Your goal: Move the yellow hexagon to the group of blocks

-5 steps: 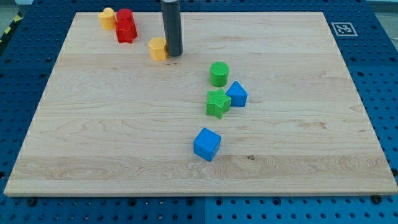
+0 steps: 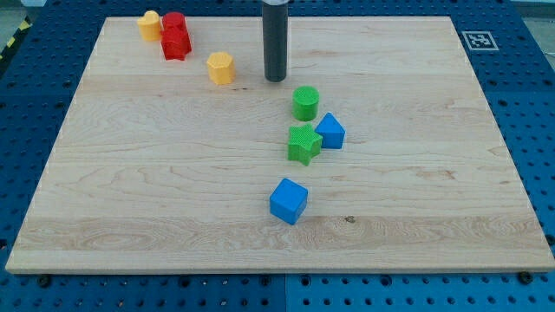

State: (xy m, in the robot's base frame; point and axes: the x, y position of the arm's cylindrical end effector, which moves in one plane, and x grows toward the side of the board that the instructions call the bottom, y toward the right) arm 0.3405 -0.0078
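Yellow hexagon (image 2: 221, 67) — far left-centre of the wooden board (image 2: 156, 191), standing free. My tip (image 2: 276, 80) — to its right, apart from it, just beyond the green cylinder (image 2: 305, 103); a bare rod, so no jaws to report. Group of blocks: green cylinder, green star (image 2: 303, 143), blue pentagon-like block (image 2: 330, 132). Blue cube (image 2: 288, 201) nearer.

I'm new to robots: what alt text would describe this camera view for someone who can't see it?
A dark rod's tip rests on a wooden board, apart from a yellow hexagon to its left. Right of the tip and below it sit a green cylinder, green star, blue block and blue cube.
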